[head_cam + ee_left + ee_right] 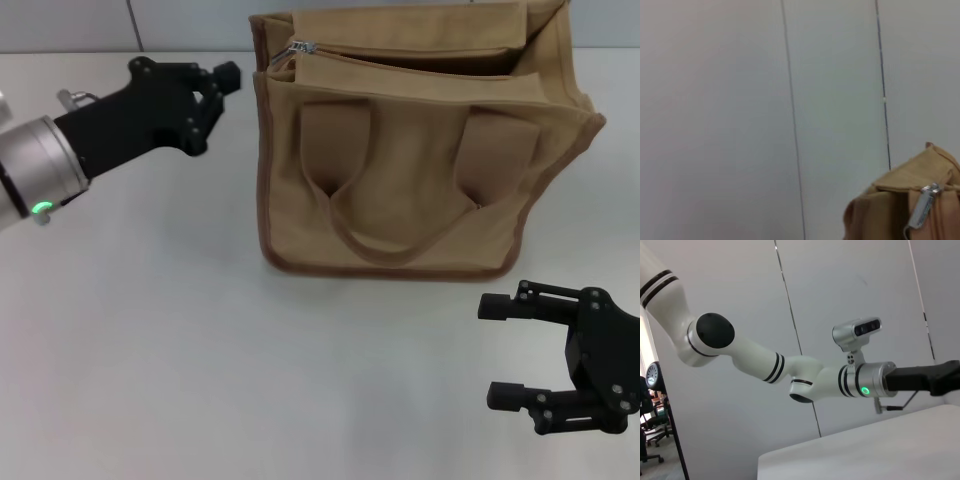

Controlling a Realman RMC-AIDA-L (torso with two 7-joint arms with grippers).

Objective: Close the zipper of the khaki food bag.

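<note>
The khaki food bag (410,170) stands upright on the white table, handles hanging down its front. Its top gapes open. The zipper's silver slider (303,47) sits at the bag's top left corner, and it also shows in the left wrist view (922,207) on the bag's corner (885,210). My left gripper (218,105) is closing and hovers just left of that corner, a short gap from the bag, holding nothing. My right gripper (500,350) is open and empty, low over the table in front of the bag's right corner.
The white table (150,330) stretches out to the left of and in front of the bag. A grey panelled wall (740,100) stands behind it. The right wrist view shows my left arm (805,375) reaching over the table edge (840,450).
</note>
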